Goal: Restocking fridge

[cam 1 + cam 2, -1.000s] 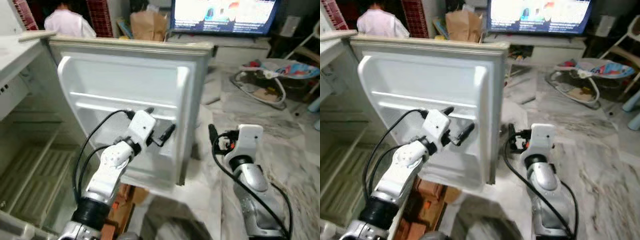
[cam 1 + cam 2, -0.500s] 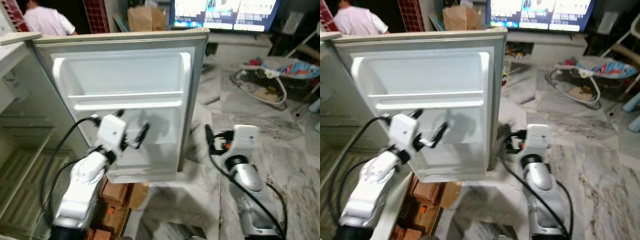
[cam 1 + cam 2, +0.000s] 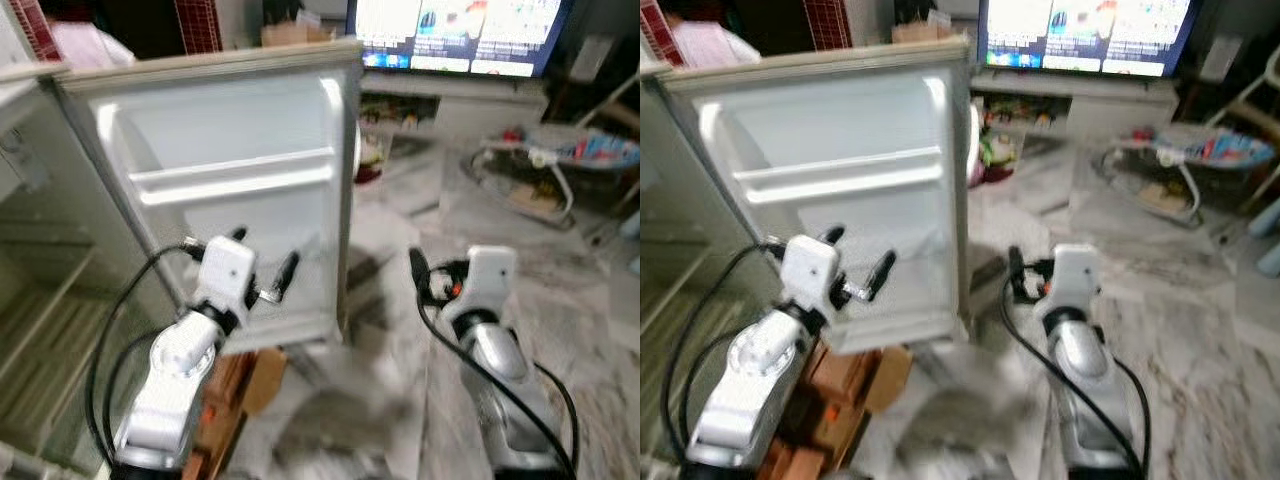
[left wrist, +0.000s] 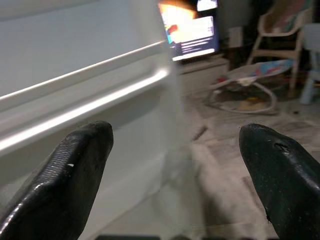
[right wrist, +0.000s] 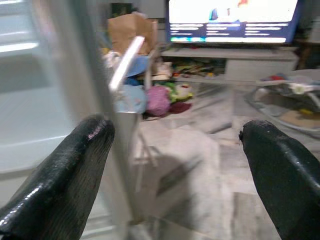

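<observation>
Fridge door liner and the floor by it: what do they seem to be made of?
The fridge door liner looks like glossy white moulded plastic: one smooth skin with rounded shelf ledges and soft highlights. The floor looks like polished marble or marble-look tile: pale grey with dark veins; blur leaves that open. The left tool hovers by the liner.

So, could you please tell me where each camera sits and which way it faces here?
Left eye: on the head, looking down at the open fridge door; left claw and right claw show.
Right eye: beside it, same scene, plus the TV.
Left wrist: along its open black fingers at the door's inner shelf.
Right wrist: along its open fingers, past the door edge toward the TV.
Both wrist views share the door and TV.
</observation>
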You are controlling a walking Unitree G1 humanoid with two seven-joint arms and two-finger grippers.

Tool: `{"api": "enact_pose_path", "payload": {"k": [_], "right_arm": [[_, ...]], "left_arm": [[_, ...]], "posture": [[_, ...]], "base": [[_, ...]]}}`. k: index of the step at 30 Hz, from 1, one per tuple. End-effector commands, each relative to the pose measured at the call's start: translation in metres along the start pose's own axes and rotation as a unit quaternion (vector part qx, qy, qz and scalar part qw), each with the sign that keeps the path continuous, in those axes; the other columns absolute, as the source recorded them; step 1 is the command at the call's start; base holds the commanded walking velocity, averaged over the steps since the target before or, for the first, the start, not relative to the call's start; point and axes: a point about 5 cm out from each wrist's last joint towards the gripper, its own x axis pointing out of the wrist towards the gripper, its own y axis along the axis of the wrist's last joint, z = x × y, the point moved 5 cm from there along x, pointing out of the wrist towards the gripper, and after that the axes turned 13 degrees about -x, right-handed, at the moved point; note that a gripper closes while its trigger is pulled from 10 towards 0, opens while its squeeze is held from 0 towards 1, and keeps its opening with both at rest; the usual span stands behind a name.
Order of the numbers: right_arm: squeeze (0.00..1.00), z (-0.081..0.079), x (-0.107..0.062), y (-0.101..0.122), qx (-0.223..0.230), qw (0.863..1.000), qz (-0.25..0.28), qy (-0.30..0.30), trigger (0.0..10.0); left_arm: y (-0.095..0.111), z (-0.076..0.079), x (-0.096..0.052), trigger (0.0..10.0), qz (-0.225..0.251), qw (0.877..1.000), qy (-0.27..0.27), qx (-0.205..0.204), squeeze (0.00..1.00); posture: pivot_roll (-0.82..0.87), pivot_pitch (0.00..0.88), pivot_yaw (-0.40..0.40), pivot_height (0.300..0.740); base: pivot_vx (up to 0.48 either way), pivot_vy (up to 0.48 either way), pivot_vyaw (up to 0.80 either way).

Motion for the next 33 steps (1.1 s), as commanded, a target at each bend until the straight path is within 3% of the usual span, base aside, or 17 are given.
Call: {"api": "enact_pose_path", "payload": {"k": [1,14,33], "right_arm": [[0.00,-0.004,0.001,0.001,0.005,1.000,0.000,0.001,10.0],[0.00,-0.002,0.006,0.006,0.007,1.000,0.005,-0.006,10.0],[0.00,-0.001,0.003,0.003,0.003,1.000,0.004,-0.013,10.0]], "left_arm": [[0.005,-0.006,0.001,10.0,0.002,1.000,0.008,0.012,0.00],[0.005,-0.010,0.001,10.0,0.000,1.000,0.014,0.022,0.00],[-0.002,-0.016,0.009,10.0,-0.007,1.000,0.018,0.006,0.00]], "posture": [[0.06,0.000,0.022,0.740],[0.05,0.000,0.029,0.740],[0.02,0.000,0.045,0.740]], "base": [[0.000,-0.465,-0.49],[0.019,-0.451,-0.62],[0.465,0.000,-0.80]]}}
